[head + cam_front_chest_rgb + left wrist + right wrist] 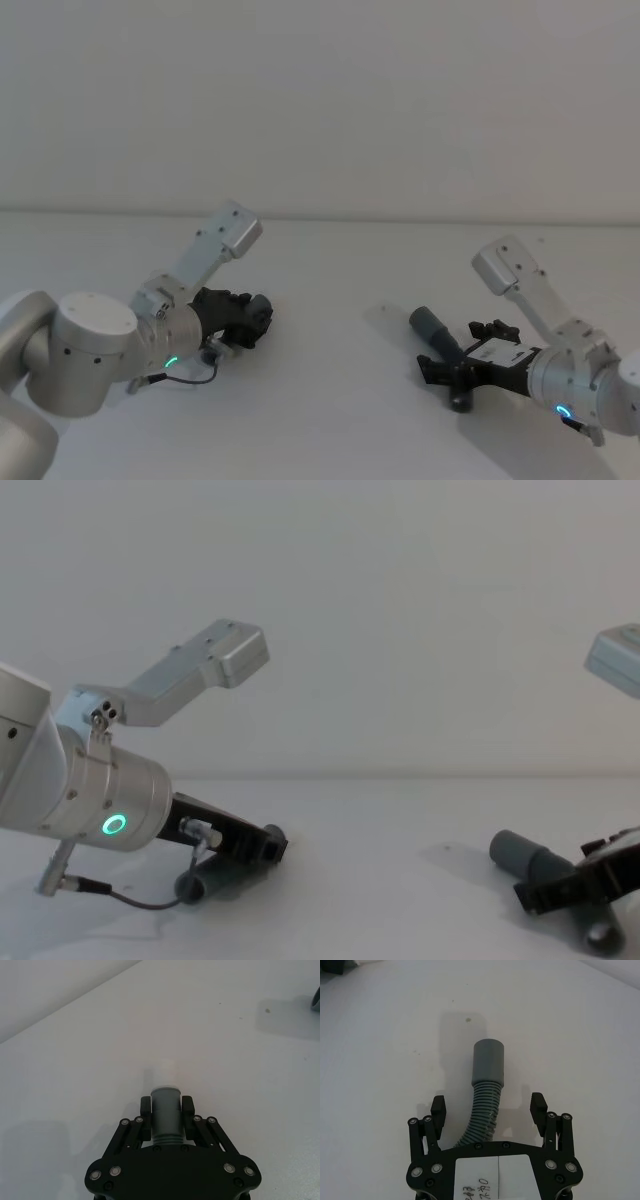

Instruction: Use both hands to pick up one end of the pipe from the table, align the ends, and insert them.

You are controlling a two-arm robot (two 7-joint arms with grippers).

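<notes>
At about 8 o'clock on the worktop [330,300], the left end effector [255,318] lies low. Its wrist view shows the fingers [145,1106] clamped on either side of the left pipe piece [165,1107], whose white tip [162,1072] juts past them toward about 3 o'clock in the head view. I cannot tell whether that piece has cleared the surface. Over at roughly 4 o'clock, the right end effector [488,1106] straddles the right pipe piece [482,1120] with its fingers spread apart, touching neither side of the ribbed tube. That piece lies on the worktop, its smooth grey collar [488,1062] pointing toward 10 o'clock. So the pick-up looks half done: one end gripped, the other only bracketed. The next move likely calls for the right side to close on the ribbed section just behind the collar, then for both to lift and turn collar and tip to face each other
</notes>
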